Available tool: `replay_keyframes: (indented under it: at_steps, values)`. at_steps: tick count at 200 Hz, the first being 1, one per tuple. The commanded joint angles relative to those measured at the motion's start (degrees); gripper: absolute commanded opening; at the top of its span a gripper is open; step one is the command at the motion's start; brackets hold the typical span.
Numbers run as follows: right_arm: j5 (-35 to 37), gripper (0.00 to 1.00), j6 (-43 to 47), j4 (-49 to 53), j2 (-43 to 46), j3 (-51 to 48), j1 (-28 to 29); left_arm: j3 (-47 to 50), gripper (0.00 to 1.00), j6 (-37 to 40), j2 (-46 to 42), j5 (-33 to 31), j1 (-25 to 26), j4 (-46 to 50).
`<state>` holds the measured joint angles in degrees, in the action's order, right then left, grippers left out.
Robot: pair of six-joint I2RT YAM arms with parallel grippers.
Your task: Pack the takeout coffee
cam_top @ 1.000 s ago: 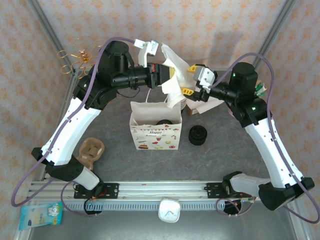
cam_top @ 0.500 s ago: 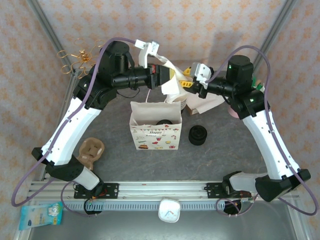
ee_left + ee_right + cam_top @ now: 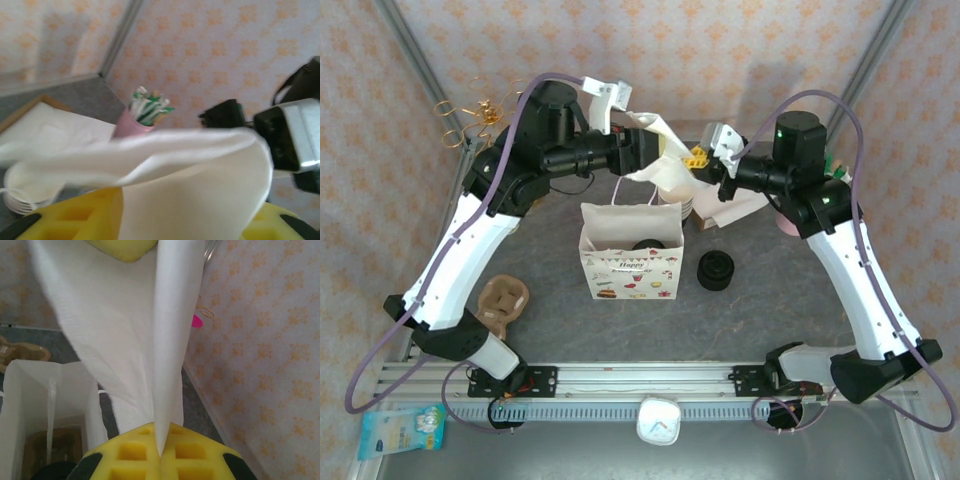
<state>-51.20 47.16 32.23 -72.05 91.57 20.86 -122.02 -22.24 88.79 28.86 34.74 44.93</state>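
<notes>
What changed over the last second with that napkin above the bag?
The right pincer closed on the white napkin; the left pincer opened around it. The gift bag and the black lid stack stayed put.

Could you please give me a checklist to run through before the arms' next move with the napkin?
1. Right gripper fingers shut on the napkin: ok.
2. Left gripper fingers apart, napkin free of them: cannot tell.
3. Gift bag upright, mouth open: ok.
4. Takeout coffee in the bag: cannot tell; a black lid shows inside.
5. Lid stack clear of the bag: ok.
</notes>
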Motion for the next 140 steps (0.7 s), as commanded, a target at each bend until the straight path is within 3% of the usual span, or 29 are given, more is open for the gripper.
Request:
replay_keyframes:
  at_steps: [1,34,64,85,121,140]
  values:
    - [1.89,0.00,-7.94,3.81,2.17,2.97,0.24,1.82,0.55,2.68,-5.32,-11.88,-0.72,2.60]
    - [3.92,0.00,-14.37,10.05,2.87,4.84,0.62,10.45,0.61,1.43,-12.41,-23.92,-1.52,4.60]
    - [6.21,0.00,-18.93,11.24,4.02,4.68,4.76,20.28,0.66,-2.93,-18.83,-33.43,-1.61,6.21]
    - [6.78,0.00,-21.55,13.14,3.77,6.28,8.44,26.38,0.70,-6.52,-21.89,-34.31,-1.61,8.16]
    - [14.98,0.00,-20.43,16.96,-0.10,8.79,14.24,34.99,0.72,-9.23,-24.82,-33.78,-1.68,9.67]
    - [13.93,0.00,-19.58,17.46,-2.27,10.33,15.13,39.46,0.72,-10.48,-25.29,-31.22,-1.69,9.13]
